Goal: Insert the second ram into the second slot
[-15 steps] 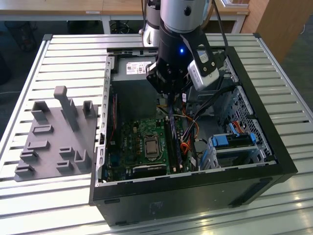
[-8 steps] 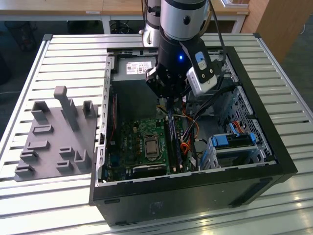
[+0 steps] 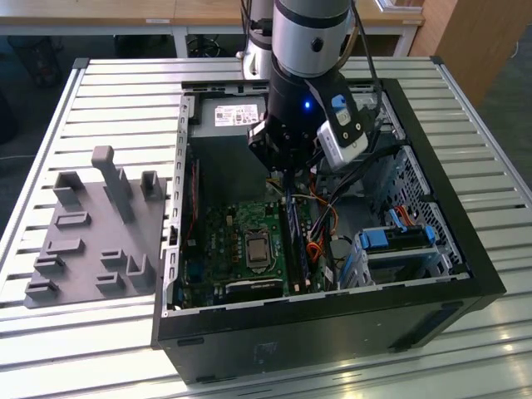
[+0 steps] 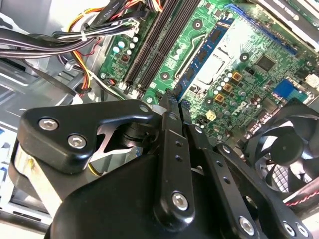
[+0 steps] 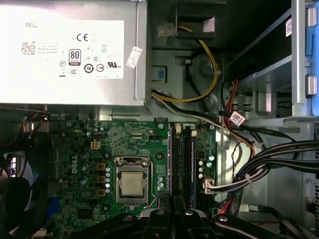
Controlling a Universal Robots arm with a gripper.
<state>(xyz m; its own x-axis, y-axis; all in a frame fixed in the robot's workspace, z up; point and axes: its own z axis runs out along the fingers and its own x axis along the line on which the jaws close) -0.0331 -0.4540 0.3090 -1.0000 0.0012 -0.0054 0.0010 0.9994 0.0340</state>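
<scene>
The arm reaches down into the open computer case (image 3: 332, 337), which stands on a slatted table (image 3: 100, 83); its gripper (image 3: 285, 176) hangs low over the motherboard (image 5: 124, 139), just beside the processor socket (image 5: 132, 183); in the second wrist view the black fingers (image 4: 169, 144) are drawn almost together, pinching the upper edge of the second ram (image 4: 215, 34), whose blue board with dark chips runs away from the fingertips; in the first wrist view the stick appears edge-on as a thin line (image 5: 171, 159) along the memory slot nearest the socket, parallel to the memory slots (image 4: 149, 50); whether its lower edge is seated in the slot cannot be told; a dark blue strip fills the neighbouring slot (image 5: 191, 159); the power supply (image 5: 70, 50) lies beyond the board, bundled cables (image 5: 269, 159) run beside the slots, and a fan (image 4: 286, 144) sits on the socket's far side; a grey fixture tray (image 3: 91, 241) rests on the table at the exterior view's left, just beside the case.
</scene>
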